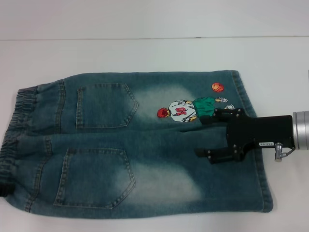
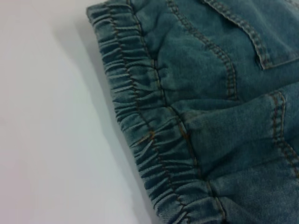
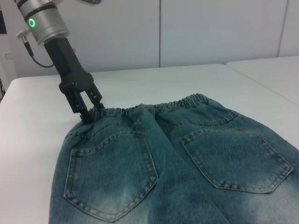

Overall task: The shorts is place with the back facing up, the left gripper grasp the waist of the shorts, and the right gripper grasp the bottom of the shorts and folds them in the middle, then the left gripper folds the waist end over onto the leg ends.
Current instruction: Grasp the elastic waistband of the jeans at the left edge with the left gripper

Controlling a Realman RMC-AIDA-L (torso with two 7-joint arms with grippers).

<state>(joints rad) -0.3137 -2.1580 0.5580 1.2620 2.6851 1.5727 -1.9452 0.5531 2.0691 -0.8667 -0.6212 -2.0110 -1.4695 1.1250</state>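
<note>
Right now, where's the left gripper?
The left gripper is mostly out of the head view; the right wrist view shows it at the elastic waistband of the blue denim shorts, fingers down at the waist's corner.

Head view: shorts [image 1: 135, 145] waistband [image 1: 17, 125] cut off at frame edge, left gripper [image 3: 86, 111] barely shown there. Right wrist view: leg hems out of frame; left gripper tips meet waistband, closure can't be confirmed. Right gripper [image 1: 205, 135] partly covers embroidered basketball-player figure [image 1: 186, 108].

Shorts [image 1: 140, 145] flat on table [image 1: 145, 53]; waistband [image 1: 19, 130] left, hems right.
</note>
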